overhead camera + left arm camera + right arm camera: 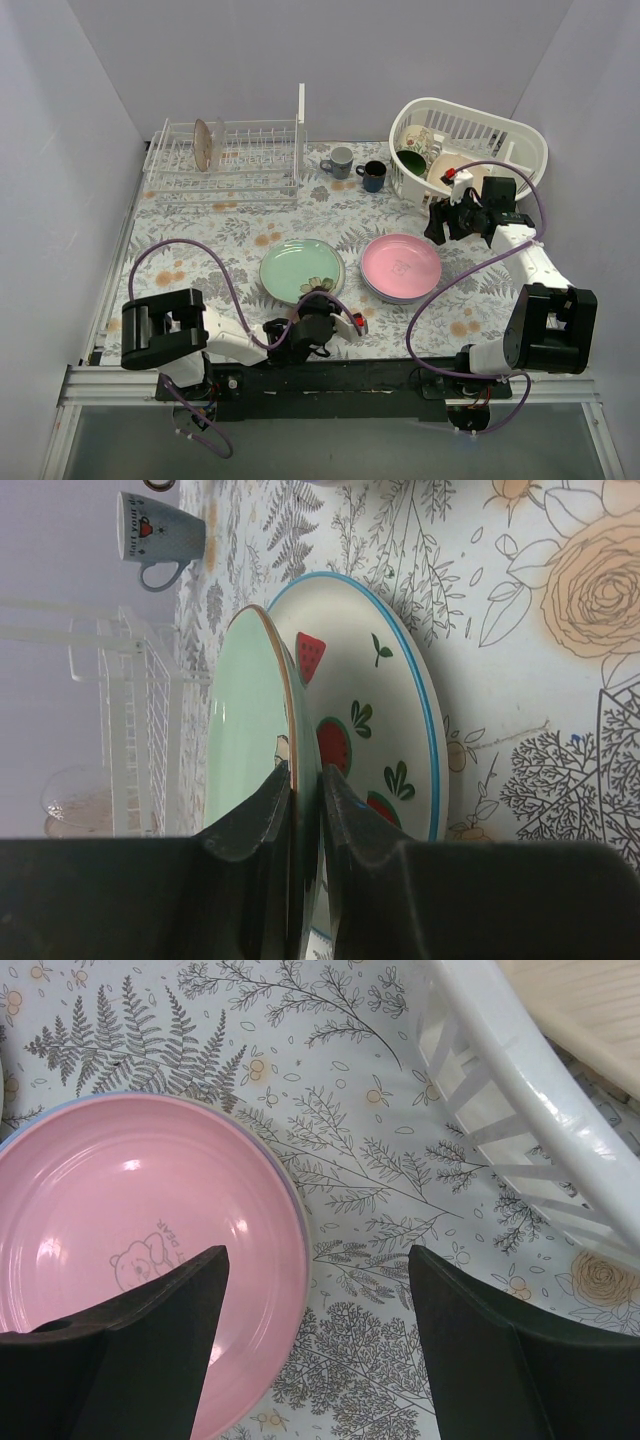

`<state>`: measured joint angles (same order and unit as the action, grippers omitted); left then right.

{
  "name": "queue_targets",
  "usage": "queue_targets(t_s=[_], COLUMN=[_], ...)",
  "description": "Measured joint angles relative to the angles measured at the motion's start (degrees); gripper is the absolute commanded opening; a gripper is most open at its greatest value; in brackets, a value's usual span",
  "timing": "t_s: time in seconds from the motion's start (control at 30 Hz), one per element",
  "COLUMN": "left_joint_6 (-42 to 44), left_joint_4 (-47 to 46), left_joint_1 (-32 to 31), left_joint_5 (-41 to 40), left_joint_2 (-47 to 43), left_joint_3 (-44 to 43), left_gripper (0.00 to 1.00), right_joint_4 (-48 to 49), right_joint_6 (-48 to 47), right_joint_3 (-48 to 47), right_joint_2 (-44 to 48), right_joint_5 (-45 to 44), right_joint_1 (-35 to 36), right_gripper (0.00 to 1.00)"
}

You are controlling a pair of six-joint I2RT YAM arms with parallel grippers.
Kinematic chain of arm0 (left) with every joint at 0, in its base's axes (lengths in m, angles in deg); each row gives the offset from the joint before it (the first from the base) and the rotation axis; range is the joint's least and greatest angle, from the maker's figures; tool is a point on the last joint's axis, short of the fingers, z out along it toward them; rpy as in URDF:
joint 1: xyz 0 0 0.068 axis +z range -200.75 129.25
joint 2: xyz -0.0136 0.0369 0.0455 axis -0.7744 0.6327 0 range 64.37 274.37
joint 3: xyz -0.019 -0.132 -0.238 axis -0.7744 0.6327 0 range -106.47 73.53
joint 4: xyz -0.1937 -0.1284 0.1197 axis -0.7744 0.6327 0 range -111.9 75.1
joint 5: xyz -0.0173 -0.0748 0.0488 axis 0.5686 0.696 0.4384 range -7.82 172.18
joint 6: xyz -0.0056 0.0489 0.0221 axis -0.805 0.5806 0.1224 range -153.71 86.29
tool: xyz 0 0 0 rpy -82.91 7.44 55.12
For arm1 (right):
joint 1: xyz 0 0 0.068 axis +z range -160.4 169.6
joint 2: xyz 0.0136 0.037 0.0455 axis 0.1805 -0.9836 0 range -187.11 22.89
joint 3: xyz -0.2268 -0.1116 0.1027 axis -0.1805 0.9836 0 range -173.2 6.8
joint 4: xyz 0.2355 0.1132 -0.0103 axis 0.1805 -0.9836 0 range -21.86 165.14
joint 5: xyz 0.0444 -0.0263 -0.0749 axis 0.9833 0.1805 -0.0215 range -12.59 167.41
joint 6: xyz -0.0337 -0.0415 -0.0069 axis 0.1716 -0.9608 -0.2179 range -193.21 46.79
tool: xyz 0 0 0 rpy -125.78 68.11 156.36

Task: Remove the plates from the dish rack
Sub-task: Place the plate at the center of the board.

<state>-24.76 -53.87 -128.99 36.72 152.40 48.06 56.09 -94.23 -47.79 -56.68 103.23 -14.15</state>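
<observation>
**Six plates in view: two in the rack, four on the table**

One flower-print table (220,240) carries everything. At its far left stands one rack (250,160), with one brown plate (204,146) and one pale plate upright between the tines. At the far right is one basket (520,140).

The other four plates lie in two stacks near the arms. A green plate (295,268) sits on a watermelon plate (400,710), and a pink plate (400,265) sits on a lilac plate (400,299).

Two mugs stand between rack and basket, one grey mug (340,161) and one blue mug (373,175).

The left gripper (305,770) is pinched narrow on the green plate's near rim. The right gripper (318,1250) is spread wide and holds nothing. It hangs above the pink plate's edge, between that plate and the basket.
</observation>
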Motion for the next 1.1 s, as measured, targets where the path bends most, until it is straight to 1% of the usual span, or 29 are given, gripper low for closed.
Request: queue_targets(t_s=[0.17,0.6,0.73,0.93,1.1], left_joint_6=[0.9,0.6,-0.4,-3.0,-3.5], left_joint_4=[-3.5,-4.5,-3.8,0.1,0.9], left_joint_1=[0.0,0.0,0.0,-0.2,-0.5], left_joint_5=[0.0,0.1,0.4,0.8,0.9], left_joint_2=[1.6,3.6,3.6,3.6,3.6], left_joint_3=[0.0,0.0,0.0,-0.1,-0.2], left_gripper=[0.00,0.00,0.00,0.00,0.00], right_joint_4=[0.0,0.0,0.0,0.0,0.0], right_joint_6=[0.0,0.0,0.0,0.0,0.0], right_joint_3=[0.1,0.1,0.1,0.1,0.1], right_joint_2=[0.0,0.0,0.0,-0.2,-0.3], right_joint_5=[0.0,0.0,0.0,0.0,0.0], right_joint_1=[0.0,0.0,0.0,0.0,0.0], right_gripper=[0.80,0.80,0.80,0.80,0.80])
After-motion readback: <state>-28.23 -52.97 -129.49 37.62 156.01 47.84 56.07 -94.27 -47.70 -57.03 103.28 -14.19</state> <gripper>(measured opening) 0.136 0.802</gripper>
